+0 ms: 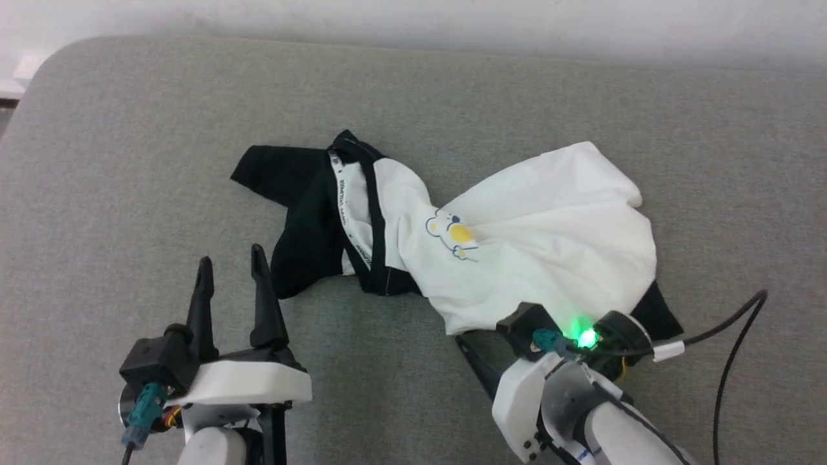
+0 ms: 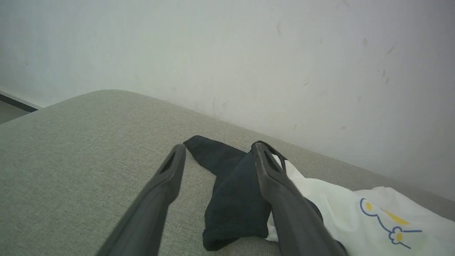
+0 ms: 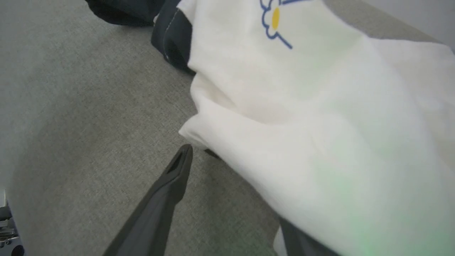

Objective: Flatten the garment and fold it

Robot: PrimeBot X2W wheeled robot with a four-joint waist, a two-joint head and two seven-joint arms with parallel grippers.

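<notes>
The garment lies crumpled on the grey cushion, its white body bunched to the right and its black sleeve and neck trim to the left. The yellow and blue print faces up. My left gripper stands open just left of the lower black fold, touching nothing; in the left wrist view it frames the black sleeve ahead. My right gripper sits at the white hem, jaws wide. One of its fingers lies bare on the cushion, and the other is hidden under the white cloth.
The grey cushion has a rounded corner at the far left and meets a white wall along the back. A black cable loops from my right wrist over the cushion at the lower right.
</notes>
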